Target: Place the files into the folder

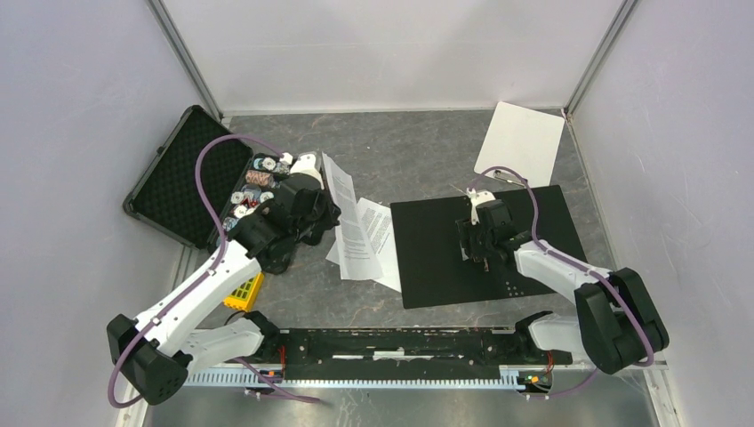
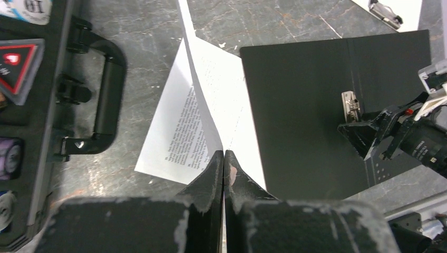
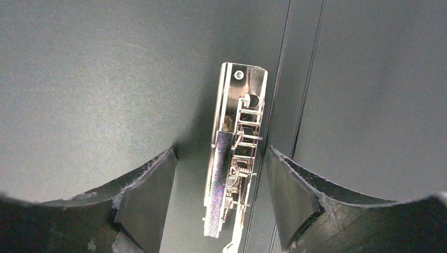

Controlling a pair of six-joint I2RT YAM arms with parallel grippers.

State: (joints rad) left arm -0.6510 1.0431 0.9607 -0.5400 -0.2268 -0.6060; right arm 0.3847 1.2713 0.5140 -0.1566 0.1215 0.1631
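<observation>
The folder (image 1: 436, 253) lies open at centre right, black inside up, its metal clip (image 3: 234, 163) along the spine. The files (image 1: 364, 236) lie just left of it, partly overlapping. My left gripper (image 2: 224, 155) is shut on the edge of one printed sheet (image 2: 203, 105), which curls upward from the fingertips; another sheet (image 2: 171, 139) lies flat beneath. My right gripper (image 3: 221, 195) hovers over the folder (image 3: 105, 79), open, with one finger on each side of the clip and not touching it. In the left wrist view the folder (image 2: 300, 116) and its clip (image 2: 350, 105) show at right.
A black foam-lined case (image 1: 178, 173) with chips stands open at the left, its handle (image 2: 105, 100) close to the sheets. A white clipboard (image 1: 520, 142) lies at the back right beyond the folder. A yellow item (image 1: 243, 292) sits by the left arm.
</observation>
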